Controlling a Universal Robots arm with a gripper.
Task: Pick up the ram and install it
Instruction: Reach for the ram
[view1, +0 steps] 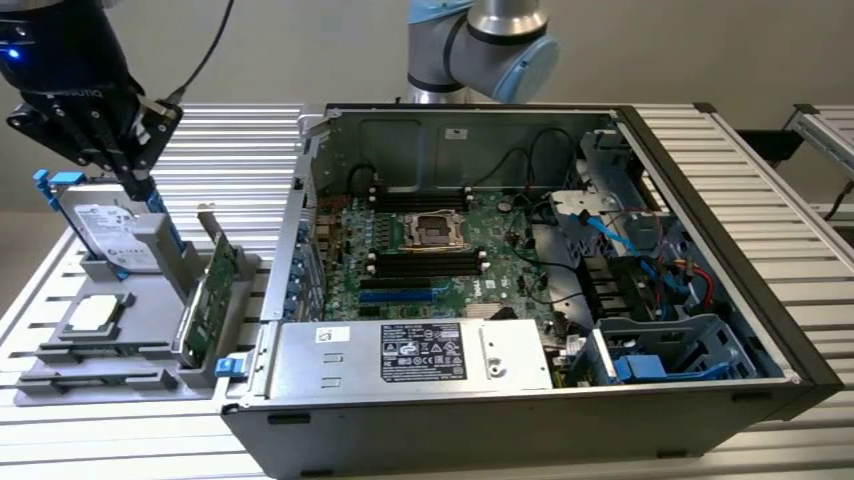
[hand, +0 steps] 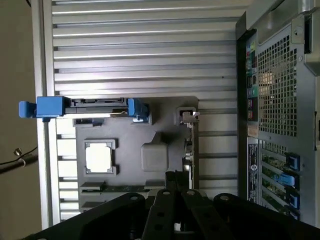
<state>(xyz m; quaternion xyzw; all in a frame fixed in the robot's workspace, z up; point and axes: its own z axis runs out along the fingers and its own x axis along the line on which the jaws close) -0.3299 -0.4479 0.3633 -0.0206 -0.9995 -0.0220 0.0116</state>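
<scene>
The ram (hand: 120, 188) stands on its long edge in a narrow slot of the grey parts fixture (hand: 165, 120); only its thin dark-green top edge shows. It sits just beside the processor chip (hand: 98, 157), on the side away from the hard drive in its blue carrier (hand: 50, 107).

Handling, as a judgement: the stick should be light, stiff and thin, yet fragile; it is best gripped across its two flat faces near mid-length along the exposed upper edge, keeping clear of the contact edge and avoiding any bending or twisting.

The gripper (view1: 138, 185) hangs above the fixture's far end, near the hard drive and apart from the ram; its fingers are drawn together with no visible gap and hold nothing. The expansion card (view1: 207, 300) stands upright between the fixture's other parts and the open computer case (view1: 534, 400).
</scene>
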